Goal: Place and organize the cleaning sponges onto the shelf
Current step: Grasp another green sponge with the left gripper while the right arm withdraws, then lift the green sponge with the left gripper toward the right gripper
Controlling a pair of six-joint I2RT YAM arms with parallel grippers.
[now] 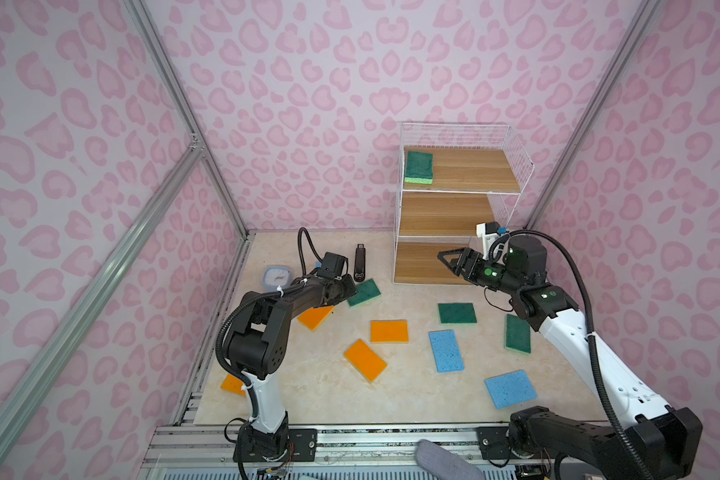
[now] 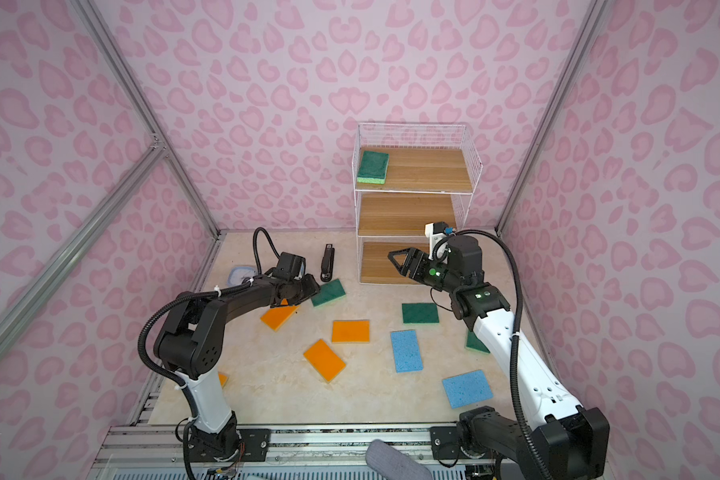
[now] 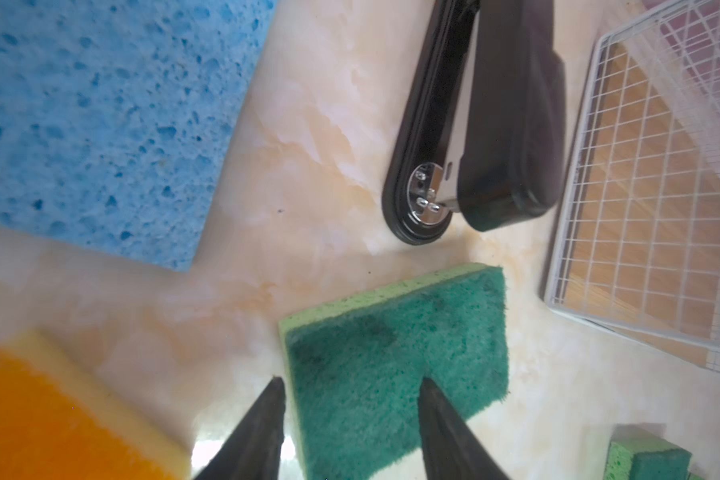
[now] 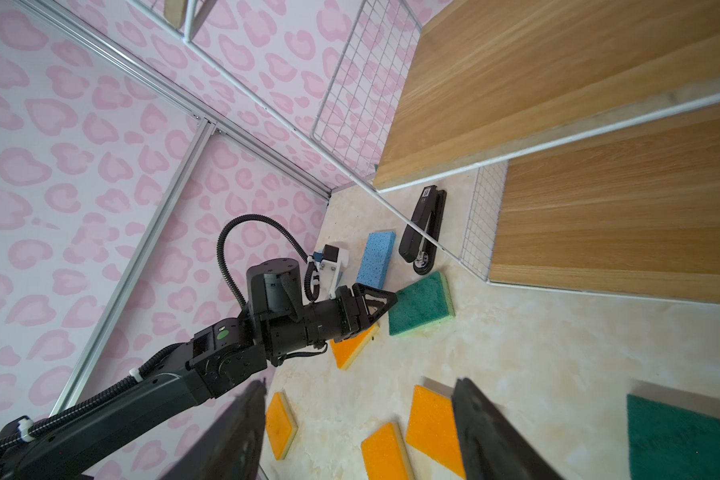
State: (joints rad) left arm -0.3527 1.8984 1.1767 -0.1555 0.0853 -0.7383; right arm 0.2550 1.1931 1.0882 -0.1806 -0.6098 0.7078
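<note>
Left gripper [image 3: 350, 384], jaws apart, straddles the edge of a green sponge [image 3: 395, 345] on the table [image 1: 412, 390]. Right gripper [image 1: 447, 262], open and empty, hovers before the shelf [image 1: 445, 214]; its top board [image 1: 474, 168] bears a second green sponge [image 1: 419, 165]. Other sponges [image 1: 389, 331] lie on the table.

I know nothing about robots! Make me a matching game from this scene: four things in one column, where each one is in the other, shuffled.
1. left gripper
2. right gripper
3. stapler
4. sponge already put away

A. left end of the top board of the shelf
B. open, empty, before the lowest board
C. lying on the table beside the shelf
D. open, astride the edge of a green sponge

Pairs: 1-D, 2-B, 3-C, 4-A
</note>
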